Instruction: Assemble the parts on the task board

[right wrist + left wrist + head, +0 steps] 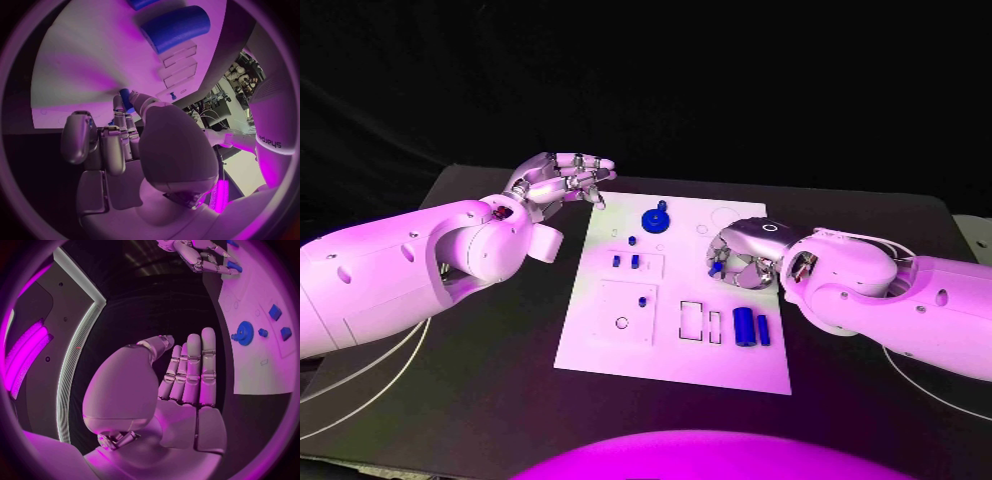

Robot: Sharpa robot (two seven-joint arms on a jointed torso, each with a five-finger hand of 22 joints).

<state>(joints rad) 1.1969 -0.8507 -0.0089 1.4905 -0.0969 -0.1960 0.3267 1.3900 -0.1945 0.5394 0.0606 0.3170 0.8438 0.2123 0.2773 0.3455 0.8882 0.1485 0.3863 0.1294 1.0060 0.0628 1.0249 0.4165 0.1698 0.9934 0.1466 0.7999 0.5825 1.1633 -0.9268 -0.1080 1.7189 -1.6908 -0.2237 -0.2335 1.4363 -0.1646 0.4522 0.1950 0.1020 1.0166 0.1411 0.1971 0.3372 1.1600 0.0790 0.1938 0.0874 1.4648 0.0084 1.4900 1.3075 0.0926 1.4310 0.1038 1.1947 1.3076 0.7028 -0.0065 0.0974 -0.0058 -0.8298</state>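
Evidently still mid-assembly: right robot hand (pixel 741 258) pinching a small blue part (pixel 125 95) above the task board (pixel 672 345); left robot hand (pixel 564 180) hovering, holding nothing; blue cylinders (pixel 753 326) lying loose.

Right hand (pixel 744 258) covering part of the task board (pixel 678 330), blue part (pixel 127 98) at its fingertips mostly hidden, shape unclear.

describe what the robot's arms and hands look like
Two bulky, smooth, rounded white arm shells, the left arm and right arm, each end in a silver metallic jointed hand: left hand, right hand. The right arm's shell carries "sharpa" lettering. Thin pale cables trail beneath the left arm.
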